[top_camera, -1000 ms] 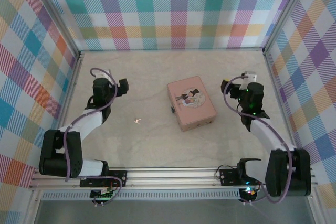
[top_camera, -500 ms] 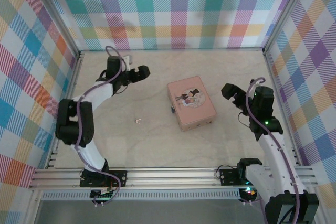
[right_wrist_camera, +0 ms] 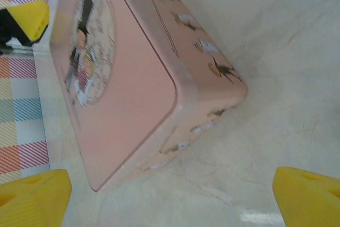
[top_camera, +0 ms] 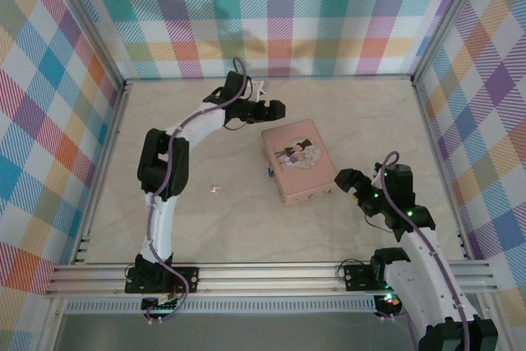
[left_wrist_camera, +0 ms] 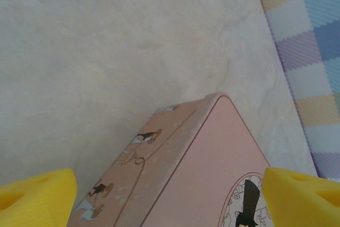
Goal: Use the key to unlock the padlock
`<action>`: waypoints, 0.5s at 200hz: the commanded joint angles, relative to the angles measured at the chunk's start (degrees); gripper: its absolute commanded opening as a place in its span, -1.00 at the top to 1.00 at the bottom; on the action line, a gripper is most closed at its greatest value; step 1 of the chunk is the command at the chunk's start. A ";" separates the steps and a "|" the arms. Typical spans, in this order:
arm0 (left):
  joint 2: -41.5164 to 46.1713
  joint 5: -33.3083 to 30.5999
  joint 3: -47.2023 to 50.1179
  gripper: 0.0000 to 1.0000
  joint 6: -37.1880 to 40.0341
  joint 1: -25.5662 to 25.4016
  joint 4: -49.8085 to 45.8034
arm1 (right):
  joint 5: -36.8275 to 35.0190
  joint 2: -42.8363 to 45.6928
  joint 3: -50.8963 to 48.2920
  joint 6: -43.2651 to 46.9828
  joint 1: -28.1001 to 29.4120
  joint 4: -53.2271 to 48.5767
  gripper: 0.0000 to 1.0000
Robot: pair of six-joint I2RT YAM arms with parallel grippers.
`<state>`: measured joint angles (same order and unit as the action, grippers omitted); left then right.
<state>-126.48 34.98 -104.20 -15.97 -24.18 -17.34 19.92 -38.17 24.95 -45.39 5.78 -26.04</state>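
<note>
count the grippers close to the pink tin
2. The left gripper is by the far left corner of the pink tin; the right gripper is by its near right corner. Both stand open.

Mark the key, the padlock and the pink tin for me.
key [top_camera: 216,191]: top view, its middle.
padlock [top_camera: 269,172]: top view, its body.
pink tin [top_camera: 298,160]: top view, lid centre.
</note>
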 commanded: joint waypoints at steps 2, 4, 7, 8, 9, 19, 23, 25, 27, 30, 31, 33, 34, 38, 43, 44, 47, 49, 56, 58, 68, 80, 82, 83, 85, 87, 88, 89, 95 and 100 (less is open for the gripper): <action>-2.92 2.59 -5.61 -0.80 2.92 -1.16 -7.69 | 1.77 0.23 -1.54 -2.89 1.32 0.05 -0.94; -3.10 2.69 -5.89 -0.80 3.01 -1.27 -7.94 | 1.91 0.21 -1.67 -2.98 1.44 0.32 -0.94; -3.34 2.98 -6.23 -0.80 3.23 -1.36 -8.31 | 2.10 0.08 -1.85 -3.22 1.61 0.61 -0.94; -3.43 3.03 -6.34 -0.80 3.27 -1.38 -8.40 | 2.16 0.06 -1.93 -3.22 1.65 0.76 -0.94; -3.47 3.05 -6.40 -0.80 3.33 -1.43 -8.45 | 2.24 0.04 -1.97 -3.31 1.71 0.88 -0.94; -3.48 3.61 -6.61 -0.79 3.95 -1.78 -9.32 | 2.61 -0.30 -2.55 -4.18 2.30 2.14 -0.93; -3.44 3.88 -6.42 -0.78 4.22 -1.89 -9.45 | 2.73 -0.47 -2.81 -4.54 2.60 2.76 -0.93; -3.28 3.98 -6.31 -0.78 4.33 -1.96 -9.57 | 2.75 -0.60 -2.91 -4.71 2.75 3.04 -0.93; -3.10 4.03 -6.17 -0.78 4.42 -2.04 -9.62 | 2.75 -0.74 -3.01 -4.87 2.92 3.33 -0.93; -3.01 4.16 -5.85 -0.78 4.57 -2.08 -9.64 | 2.75 -0.84 -3.10 -5.10 3.11 3.69 -0.93; -2.87 4.19 -5.71 -0.78 4.60 -2.13 -9.64 | 2.75 -0.93 -3.13 -5.17 3.19 3.79 -0.93; -2.69 4.30 -5.39 -0.78 4.62 -2.17 -9.55 | 2.69 -1.11 -3.21 -5.33 3.36 4.09 -0.93; -2.58 4.35 -5.22 -0.77 4.62 -2.18 -9.51 | 2.68 -1.20 -3.23 -5.37 3.40 4.17 -0.93; -2.26 4.47 -4.59 -0.77 4.71 -2.26 -9.25 | 2.67 -1.51 -3.32 -5.62 3.71 4.81 -0.93; -1.67 4.61 -3.73 -0.77 4.80 -2.35 -8.97 | 2.51 -2.15 -3.33 -5.82 4.17 5.56 -0.92; -1.54 4.63 -3.51 -0.77 4.80 -2.36 -8.86 | 2.51 -2.15 -3.33 -5.82 4.17 5.56 -0.92; -1.17 4.70 -2.88 -0.77 4.80 -2.43 -8.56 | 2.48 -2.50 -3.26 -5.92 4.42 5.86 -0.92; -0.95 4.78 -2.46 -0.77 4.80 -2.44 -8.34 | 2.42 -2.69 -3.25 -6.00 4.59 6.12 -0.92; 0.16 4.83 -0.89 -0.77 4.80 -2.52 -7.70 | 2.30 -3.43 -3.08 -6.20 5.08 7.11 -0.93; 0.50 4.77 -0.58 -0.77 4.80 -2.53 -7.51 | 2.31 -3.71 -3.02 -6.27 5.17 7.36 -0.92; 2.26 4.74 2.24 -0.77 4.57 -2.62 -6.12 | 2.23 -4.93 -2.69 -6.54 5.83 8.63 -0.92; 4.47 5.11 5.60 -0.77 3.86 -2.60 -3.71 | 2.07 -6.70 -2.17 -6.71 6.38 10.03 -0.92; 4.74 5.21 6.25 -0.77 3.67 -2.68 -3.28 | 2.06 -7.01 -2.07 -6.75 6.44 10.26 -0.92; 5.01 5.20 6.54 -0.77 3.58 -2.70 -3.08 | 2.01 -7.18 -2.00 -6.74 6.48 10.37 -0.92; 5.47 5.25 7.14 -0.77 3.46 -2.71 -2.79 | 1.97 -7.49 -1.90 -6.74 6.58 10.66 -0.92; 5.83 5.29 7.69 -0.77 3.30 -2.71 -2.30 | 1.92 -7.81 -1.78 -6.73 6.67 10.86 -0.92; 6.03 5.32 7.83 -0.77 3.22 -2.71 -2.10 | 1.90 -7.93 -1.72 -6.73 6.73 10.94 -0.92; 6.23 5.34 8.16 -0.77 3.13 -2.71 -1.92 | 1.89 -8.08 -1.69 -6.73 6.76 10.97 -0.92; 7.35 5.32 9.81 -0.77 2.83 -2.86 -0.87 | 1.87 -9.18 -1.42 -6.82 6.93 11.83 -0.92; 8.17 5.36 10.93 -0.77 2.57 -2.88 -0.16 | 1.87 -10.04 -1.16 -6.90 7.04 12.62 -0.92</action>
<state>-124.95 38.22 -98.35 -12.40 -26.20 -21.26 21.34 -45.15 22.15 -50.85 11.94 -18.59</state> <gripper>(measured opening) 0.884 0.961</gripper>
